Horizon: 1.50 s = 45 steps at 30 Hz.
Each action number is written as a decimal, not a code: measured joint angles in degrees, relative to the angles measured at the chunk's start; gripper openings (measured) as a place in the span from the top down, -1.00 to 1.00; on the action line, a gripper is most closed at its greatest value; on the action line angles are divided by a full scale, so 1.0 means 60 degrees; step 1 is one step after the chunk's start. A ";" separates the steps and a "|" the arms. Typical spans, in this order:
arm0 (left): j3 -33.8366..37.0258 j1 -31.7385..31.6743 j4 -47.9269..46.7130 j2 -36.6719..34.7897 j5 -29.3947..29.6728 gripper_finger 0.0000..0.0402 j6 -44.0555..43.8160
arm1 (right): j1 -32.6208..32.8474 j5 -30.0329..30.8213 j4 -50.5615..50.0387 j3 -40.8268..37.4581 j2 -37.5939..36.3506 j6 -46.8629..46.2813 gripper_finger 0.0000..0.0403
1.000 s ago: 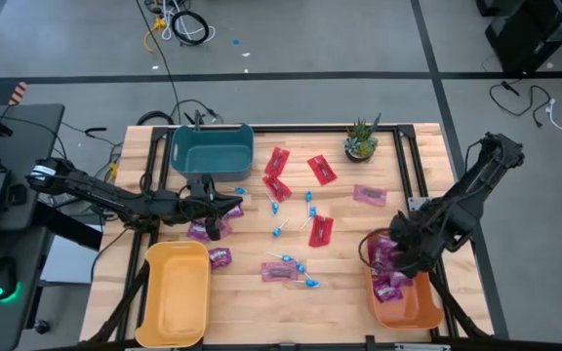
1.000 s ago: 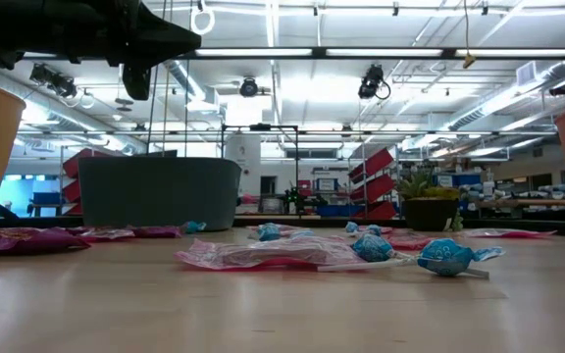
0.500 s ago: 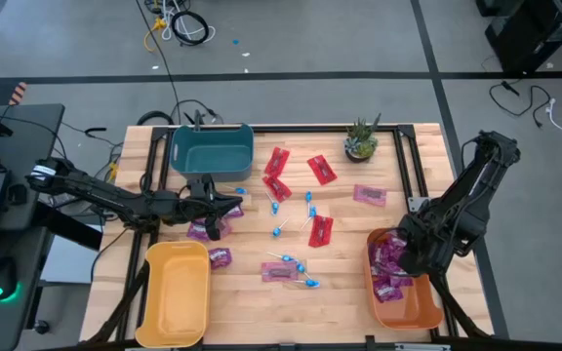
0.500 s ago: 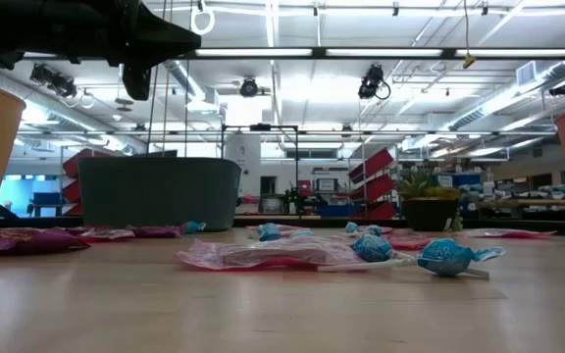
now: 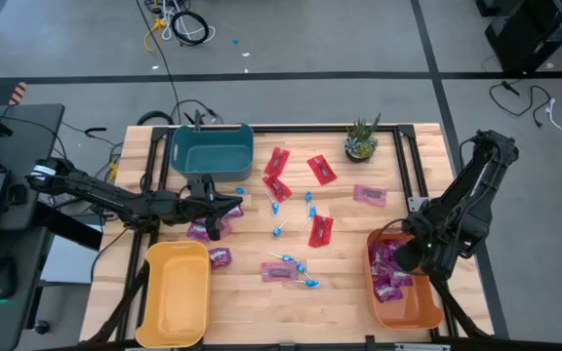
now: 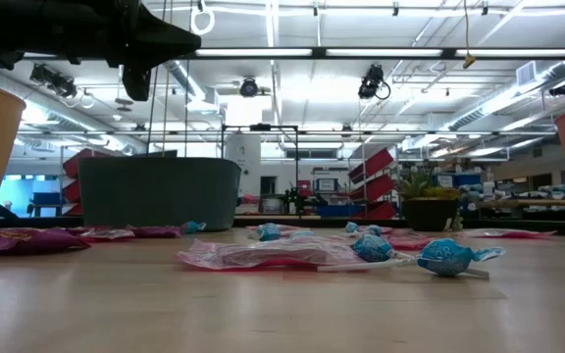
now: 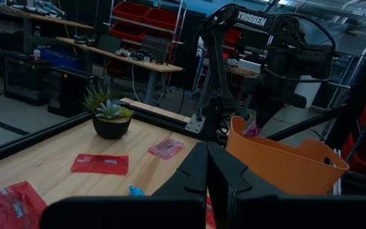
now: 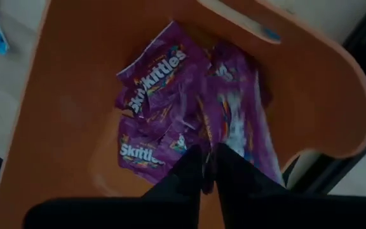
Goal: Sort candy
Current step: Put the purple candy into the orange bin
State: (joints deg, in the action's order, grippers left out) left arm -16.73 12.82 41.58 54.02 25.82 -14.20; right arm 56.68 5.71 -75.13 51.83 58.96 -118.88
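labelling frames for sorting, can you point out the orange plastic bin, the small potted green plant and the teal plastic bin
orange plastic bin [image 5: 427,310]: high view, bare floor near its lower end.
small potted green plant [image 5: 361,139]: high view, middle of the leaves.
teal plastic bin [image 5: 212,150]: high view, bare inside floor.
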 joint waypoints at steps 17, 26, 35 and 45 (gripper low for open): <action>0.0000 0.0002 -0.0062 0.0000 -0.0003 0.97 0.0000 | -0.0001 0.2392 0.1921 0.0004 0.0000 0.1973 0.51; 0.0000 0.0000 -0.0062 0.0000 -0.0003 0.97 0.0000 | -0.1376 0.5818 0.4459 0.0004 0.0004 0.6895 0.51; 0.0000 0.0003 -0.0062 0.0000 -0.0003 0.97 -0.0134 | -0.3502 0.5839 0.8994 0.0004 0.0394 1.3642 0.51; 0.0000 0.0001 -0.0072 0.0000 -0.0106 0.97 -0.0178 | -0.5237 0.3906 1.2661 0.0007 0.1827 1.6684 0.52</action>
State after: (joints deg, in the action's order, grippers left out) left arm -16.73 12.83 41.15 54.02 25.19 -15.27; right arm 25.25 29.14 0.83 51.88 69.92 -18.77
